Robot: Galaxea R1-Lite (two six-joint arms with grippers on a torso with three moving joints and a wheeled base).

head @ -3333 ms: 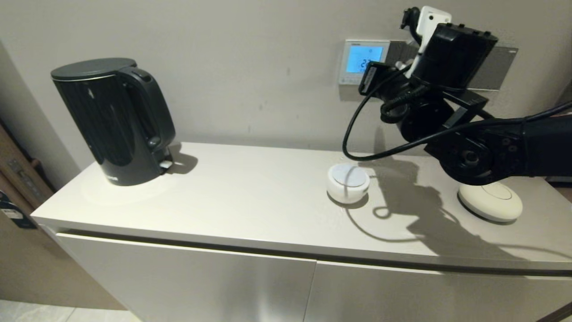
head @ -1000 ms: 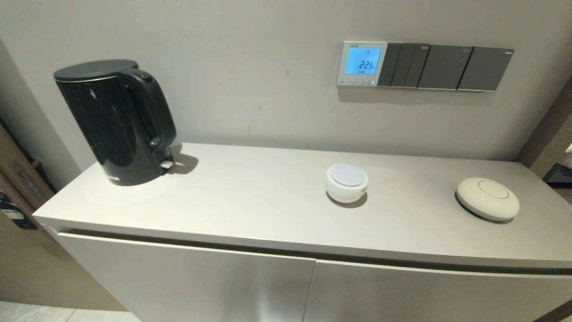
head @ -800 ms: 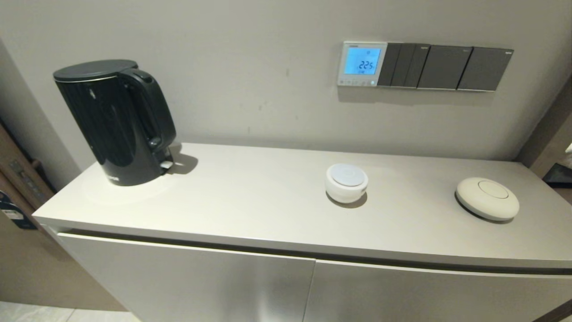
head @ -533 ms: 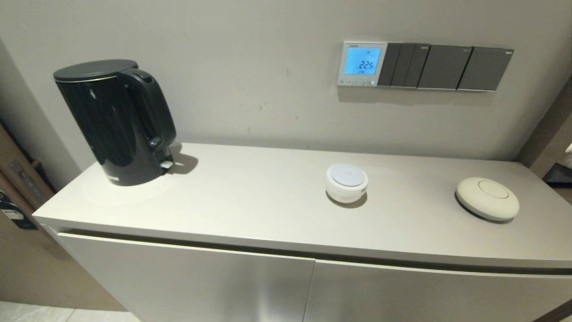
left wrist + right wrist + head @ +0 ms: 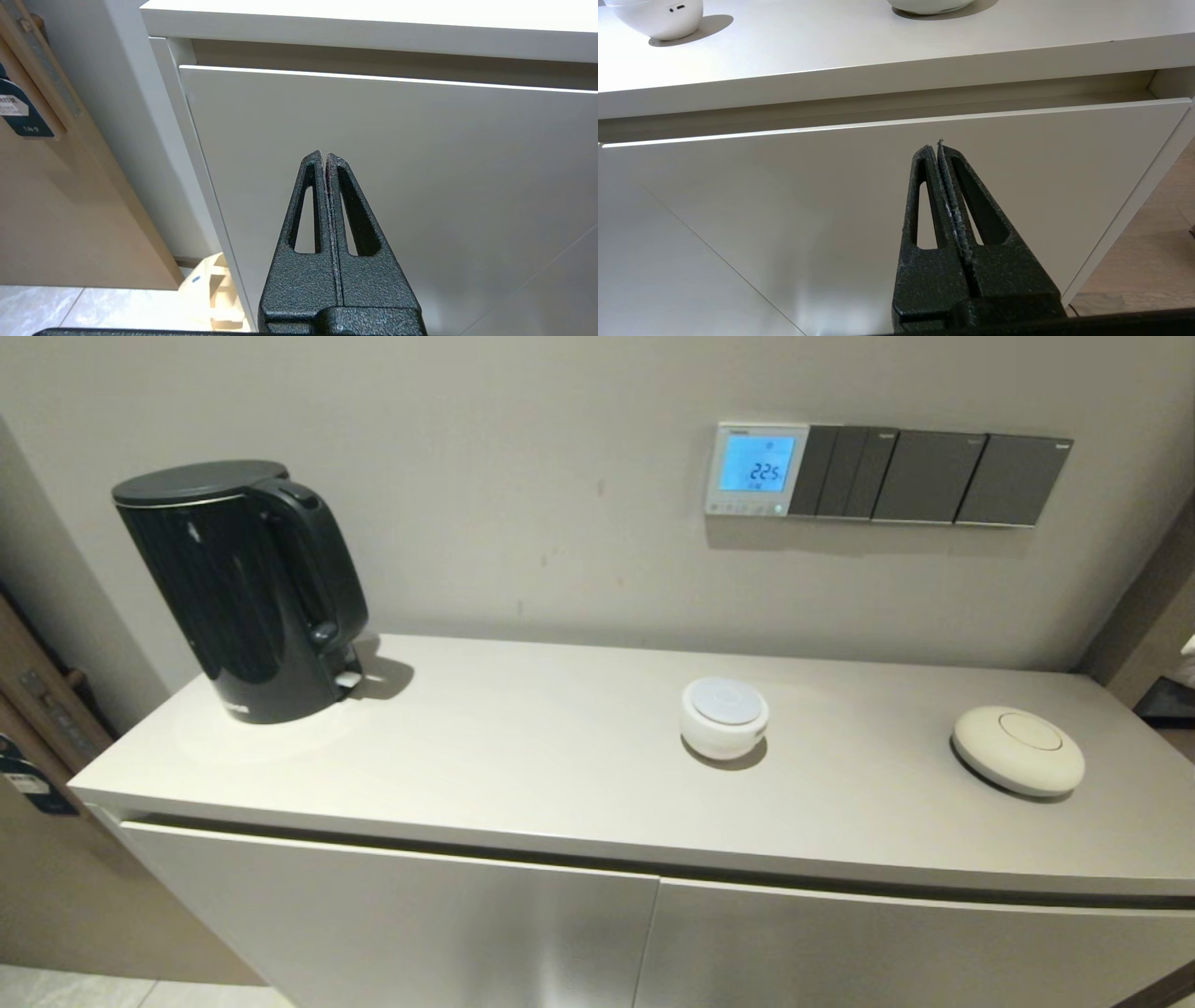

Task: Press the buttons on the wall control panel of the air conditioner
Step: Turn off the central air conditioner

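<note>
The wall control panel [image 5: 756, 469] is a small white-framed thermostat on the wall above the cabinet, its screen lit blue with digits. The buttons [image 5: 744, 508] form a row of tiny pale dots along its bottom edge. No arm shows in the head view. My left gripper [image 5: 324, 156] is shut and empty, low in front of the cabinet door near its left end. My right gripper [image 5: 937, 148] is shut and empty, low in front of the cabinet's right door, below the top's front edge.
Dark grey switch plates [image 5: 929, 476] run right of the thermostat. On the cabinet top [image 5: 523, 756] stand a black kettle [image 5: 243, 588] at left, a small white round device [image 5: 724, 716] in the middle, also in the right wrist view [image 5: 658, 16], and a flat cream disc [image 5: 1019, 749] at right.
3.3 s ago my right arm was raised in front of the thermostat; it has since dropped out of the head view. Over the last second nothing has moved.
</note>
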